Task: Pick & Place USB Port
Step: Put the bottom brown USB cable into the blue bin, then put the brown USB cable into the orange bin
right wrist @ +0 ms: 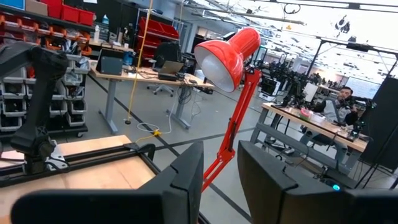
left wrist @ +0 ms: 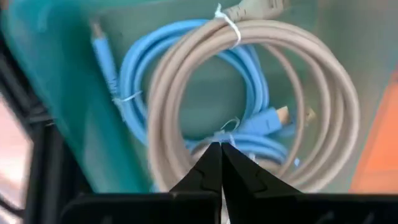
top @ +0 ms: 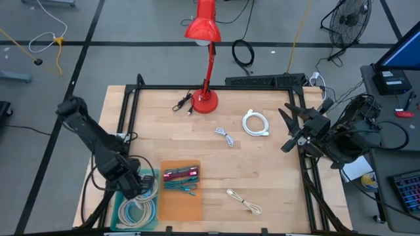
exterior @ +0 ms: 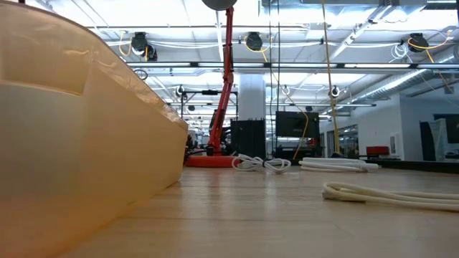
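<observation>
In a teal bin (top: 125, 208) at the table's near left corner lie a beige coiled USB cable (left wrist: 323, 93) and a blue one (left wrist: 134, 74), both tied with twist ties. My left gripper (left wrist: 221, 149) points down over them, shut, with nothing showing between its fingers; in the high view its arm covers it (top: 138, 189). My right gripper (right wrist: 221, 174) waits high at the table's right edge (top: 293, 134), level and open, with nothing in it. My left gripper's shut fingertips (left wrist: 211, 163) stand over the spot where the beige and blue coils cross (left wrist: 239, 134). They come from above, pointing down. Whether they touch the cables I cannot tell.
An orange tray (top: 180, 204) beside the bin holds red and teal cables (top: 182, 174). Loose on the table lie a white coil (top: 256, 123), a small grey cable (top: 225, 136), a beige cable (top: 244, 202) and a black one (top: 182, 103). A red desk lamp (top: 205, 98) stands at the back.
</observation>
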Robot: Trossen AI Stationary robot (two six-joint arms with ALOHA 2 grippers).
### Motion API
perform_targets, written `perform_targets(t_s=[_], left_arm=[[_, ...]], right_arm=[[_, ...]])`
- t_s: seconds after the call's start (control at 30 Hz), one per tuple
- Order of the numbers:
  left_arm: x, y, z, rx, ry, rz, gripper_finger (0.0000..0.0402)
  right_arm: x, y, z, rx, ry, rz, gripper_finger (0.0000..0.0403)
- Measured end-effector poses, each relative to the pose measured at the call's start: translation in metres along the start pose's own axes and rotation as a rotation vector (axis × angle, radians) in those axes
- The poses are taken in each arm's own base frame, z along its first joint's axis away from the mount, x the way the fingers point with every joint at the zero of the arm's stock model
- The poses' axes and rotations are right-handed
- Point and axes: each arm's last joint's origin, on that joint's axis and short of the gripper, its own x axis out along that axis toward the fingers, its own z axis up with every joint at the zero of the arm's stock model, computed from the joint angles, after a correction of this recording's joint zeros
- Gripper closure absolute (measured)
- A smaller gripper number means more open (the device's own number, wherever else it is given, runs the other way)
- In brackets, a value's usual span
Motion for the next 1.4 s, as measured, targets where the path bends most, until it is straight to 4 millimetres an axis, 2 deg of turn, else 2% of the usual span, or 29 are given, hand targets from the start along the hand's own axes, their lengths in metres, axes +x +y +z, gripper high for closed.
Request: perform_targets(t_s=[0.2, 0.3, 0.57, 0.7, 0.83, 1.03, 1.23, 1.4], left_arm=[[0.018, -0.001, 0.002, 0.006, 0.008, -0.001, 0.04], [0.022, 0.002, 0.004, -0.006, 0.035, 0.061, 0.04], [0.023, 0.009, 0.009, -0.025, 0.013, 0.147, 0.0401], [0.023, 0.009, 0.009, -0.033, -0.001, 0.135, 0.0401], [0.022, 0.003, 0.008, -0.024, -0.015, 0.041, 0.0401], [0.016, 0.002, 0.007, -0.003, -0.051, -0.002, 0.0401], [0.001, 0.0, 0.007, 0.008, -0.147, -0.032, 0.0401], [-0.022, -0.007, 0.009, 0.023, -0.316, -0.271, 0.0401]], right_arm=[[0.003, -0.001, 0.0, 0.0, 0.003, -0.014, 0.0314], [0.003, 0.0, 0.0, 0.0, 0.003, -0.014, 0.0314], [0.002, 0.0, 0.0, 0.0, 0.003, -0.012, 0.0314], [0.002, 0.0, 0.0, 0.0, 0.002, -0.011, 0.0314], [0.002, 0.0, 0.0, 0.0, 0.002, -0.011, 0.0314], [0.002, 0.0, 0.0, 0.001, 0.002, -0.011, 0.0314], [0.002, 0.0, 0.0, 0.0, 0.003, -0.012, 0.0314], [0.002, -0.001, 0.0, 0.001, 0.005, -0.015, 0.0314]])
